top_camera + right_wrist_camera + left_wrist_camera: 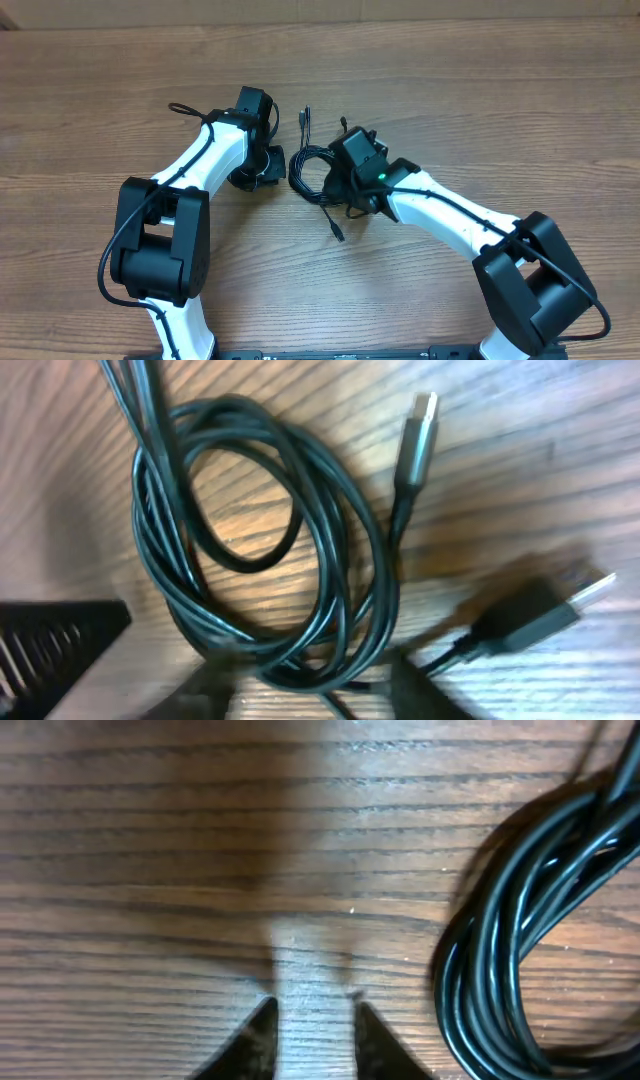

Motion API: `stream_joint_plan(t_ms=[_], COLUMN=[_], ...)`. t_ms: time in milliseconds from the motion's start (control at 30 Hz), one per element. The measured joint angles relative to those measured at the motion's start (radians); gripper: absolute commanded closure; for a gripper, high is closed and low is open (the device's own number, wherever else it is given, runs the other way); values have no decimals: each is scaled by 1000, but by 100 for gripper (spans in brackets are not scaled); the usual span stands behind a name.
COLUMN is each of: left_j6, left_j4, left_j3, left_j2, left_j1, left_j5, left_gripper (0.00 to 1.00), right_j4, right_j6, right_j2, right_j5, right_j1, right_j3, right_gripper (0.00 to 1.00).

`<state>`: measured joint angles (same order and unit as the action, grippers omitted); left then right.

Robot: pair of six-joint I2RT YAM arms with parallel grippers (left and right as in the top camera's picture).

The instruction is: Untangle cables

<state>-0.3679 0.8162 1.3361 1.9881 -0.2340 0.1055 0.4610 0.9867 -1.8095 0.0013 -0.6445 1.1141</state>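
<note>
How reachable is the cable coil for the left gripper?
Probably yes: the left gripper hangs over bare table, the cable coil lies beside it, apart, nothing between. The right gripper over the coil may crowd it.

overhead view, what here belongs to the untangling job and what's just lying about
Job:
- cables
- left gripper
- right gripper

Not the job:
- table
- thick wires on the arms
</note>
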Motion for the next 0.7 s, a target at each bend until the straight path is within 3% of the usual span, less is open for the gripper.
stream_joint_plan(t_ms=[67,100,133,200,267,333,467,700], left_j6=[0,-2,0,0,0,2,1,1], left_j4=[-1,-2,-2,-1,-1,-2,-2,-2], left_j3=[0,0,0,0,0,0,0,0], left_j2=[0,0,0,0,0,0,0,0], left_j1=[0,0,0,0,0,0,0,0], left_j5=[-6,-13,-26,-44,-71,-92,-104,-107], left_gripper=[46,37,35,37,48,51,47,44], right_j4=[6,10,15,16,11,6,-8,-53], right_j6=[6,6,6,8,6,7,6,7], right_j2=[0,0,0,0,0,0,0,-12], right_j5=[0,1,3,3,11,42,83,100], right_j1=[-3,-3,-3,-3,-3,-3,-3,-4], right_j3=[-3,-3,-3,-4,-4,-4,-4,-4], right_gripper=[72,61,57,61,66,71,78,72])
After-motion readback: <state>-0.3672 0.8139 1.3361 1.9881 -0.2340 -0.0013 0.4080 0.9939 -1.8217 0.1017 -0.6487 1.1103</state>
